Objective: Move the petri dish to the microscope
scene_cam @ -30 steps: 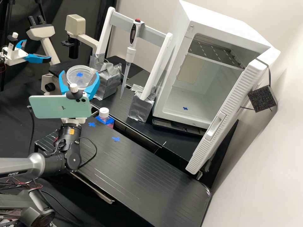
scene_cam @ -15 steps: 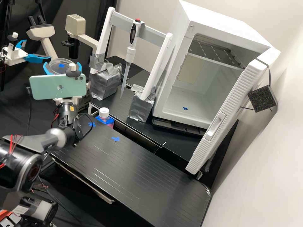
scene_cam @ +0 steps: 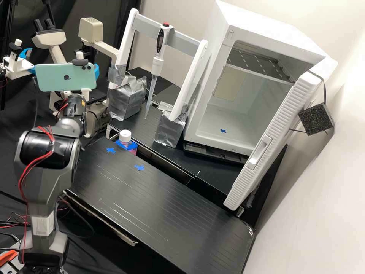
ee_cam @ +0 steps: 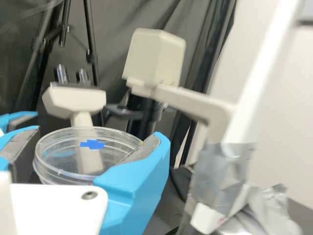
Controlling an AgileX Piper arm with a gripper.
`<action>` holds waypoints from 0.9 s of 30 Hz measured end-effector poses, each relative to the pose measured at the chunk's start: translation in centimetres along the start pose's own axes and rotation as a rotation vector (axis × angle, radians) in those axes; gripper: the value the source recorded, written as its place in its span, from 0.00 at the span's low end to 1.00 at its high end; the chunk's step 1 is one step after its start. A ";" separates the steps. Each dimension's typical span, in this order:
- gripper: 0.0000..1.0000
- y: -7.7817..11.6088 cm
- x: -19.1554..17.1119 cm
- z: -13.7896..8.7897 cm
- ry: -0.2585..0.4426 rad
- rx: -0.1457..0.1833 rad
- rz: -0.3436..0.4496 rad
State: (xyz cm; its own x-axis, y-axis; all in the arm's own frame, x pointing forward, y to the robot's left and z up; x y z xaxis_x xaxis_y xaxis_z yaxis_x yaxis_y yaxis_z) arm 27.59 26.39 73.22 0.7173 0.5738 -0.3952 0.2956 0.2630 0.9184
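In the high view my gripper (scene_cam: pixel 96 71) is at the microscope (scene_cam: pixel 91 29), largely hidden behind the green phone on the wrist, with part of a blue finger peeking out at the phone's right. The wrist view has the gripper (ee_cam: pixel 95 147) shut on the clear round petri dish (ee_cam: pixel 68 172), a finger on either side of its rim. A blue mark lies on the dish, which is held level in the air. Beyond it rise the cream lamp head and eyepieces of the microscope (ee_cam: pixel 154 56). The stage is hidden behind my wrist and phone.
A second arm's gripper (scene_cam: pixel 19 66) is close by on the left. Right of the microscope stands a white rack (scene_cam: pixel 127 42) with foil-wrapped feet and a pipette (scene_cam: pixel 156 64). A capped bottle (scene_cam: pixel 125 137) is in front of the rack's left foot, and an open white incubator (scene_cam: pixel 228 114) is farther right.
The arm has swung away from the camera, carrying the dish up and left in the high view towards the microscope. The dish, visible there before, is now behind the phone.
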 end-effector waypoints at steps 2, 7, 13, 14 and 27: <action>0.00 -0.7 1.1 -0.1 -0.013 -0.001 -0.022; 0.00 -2.0 3.0 -0.2 -0.033 0.017 -0.060; 0.00 -3.0 4.7 -0.2 -0.049 0.018 -0.091; 0.00 -3.1 5.0 -0.1 -0.051 0.016 -0.093; 0.00 -5.0 8.5 1.7 -0.136 0.027 -0.134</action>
State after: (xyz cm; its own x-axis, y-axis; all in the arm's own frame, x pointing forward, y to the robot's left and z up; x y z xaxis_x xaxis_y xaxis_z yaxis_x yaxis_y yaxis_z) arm 33.29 28.66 65.29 0.7484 0.4244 -0.5097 0.4099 0.3082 0.8585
